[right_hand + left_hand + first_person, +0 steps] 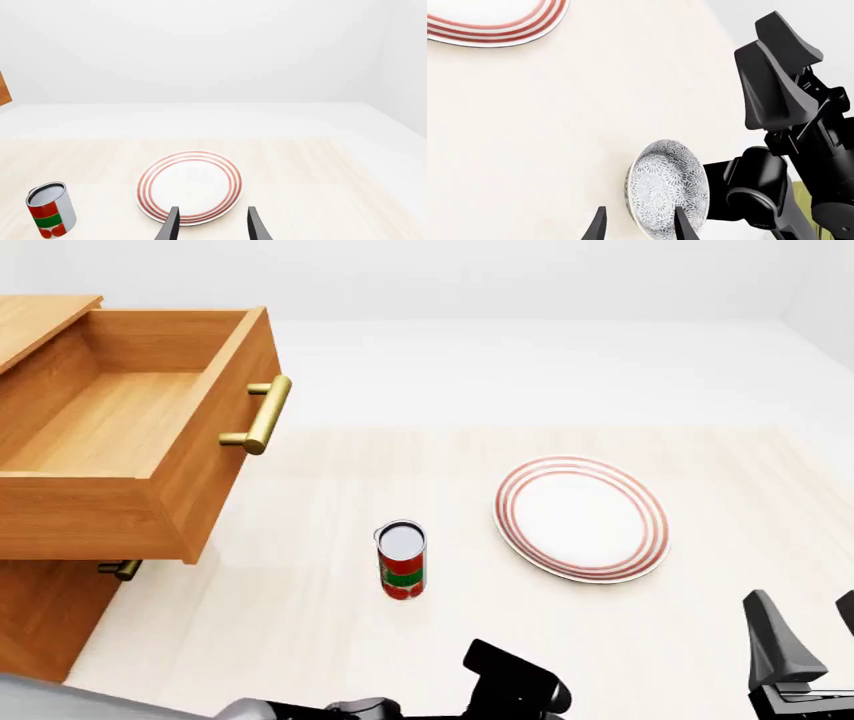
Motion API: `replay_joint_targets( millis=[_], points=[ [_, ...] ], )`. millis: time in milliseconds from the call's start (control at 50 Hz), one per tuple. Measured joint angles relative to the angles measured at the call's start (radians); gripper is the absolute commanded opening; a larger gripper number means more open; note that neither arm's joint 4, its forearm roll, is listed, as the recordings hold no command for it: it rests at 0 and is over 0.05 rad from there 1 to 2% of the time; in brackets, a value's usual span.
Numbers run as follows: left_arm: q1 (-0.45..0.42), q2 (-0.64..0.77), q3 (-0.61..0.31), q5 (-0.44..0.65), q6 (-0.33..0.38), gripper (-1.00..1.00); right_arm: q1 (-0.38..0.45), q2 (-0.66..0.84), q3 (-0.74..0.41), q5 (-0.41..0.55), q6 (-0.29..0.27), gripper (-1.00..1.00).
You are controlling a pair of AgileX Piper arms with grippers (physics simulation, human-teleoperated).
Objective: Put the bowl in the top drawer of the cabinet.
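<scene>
light-brown wooden cabinet [40, 615], upper left: matt grain, same as its pulled-out top drawer [127, 430] | brass bar handle [263, 415]: shiny metal | speckled blue-grey ceramic bowl [667, 187]: glazed, smooth | red-ringed white plate [582, 518]: smooth | red-green tin can [402, 560]: metal rim | pale wood-look table [294, 600]: matt

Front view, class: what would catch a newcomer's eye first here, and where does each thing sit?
The top drawer of the wooden cabinet juts out wide open on the left, brass handle forward. On the table lie a red-ringed plate to the right and a red and green can standing in the middle. The speckled bowl appears only in the left wrist view.
</scene>
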Motion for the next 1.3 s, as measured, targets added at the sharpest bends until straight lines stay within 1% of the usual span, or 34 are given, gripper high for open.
replay_joint_targets(
  millis=[720, 1300],
  points=[
    [-0.017, 0.076, -0.030, -0.028, -0.024, 1.00, 0.000, 0.000, 0.000, 0.000, 0.000, 1.00],
    [-0.007, 0.125, -0.049, -0.047, -0.036, 1.00, 0.000, 0.000, 0.000, 0.000, 0.000, 1.00]
  ],
)
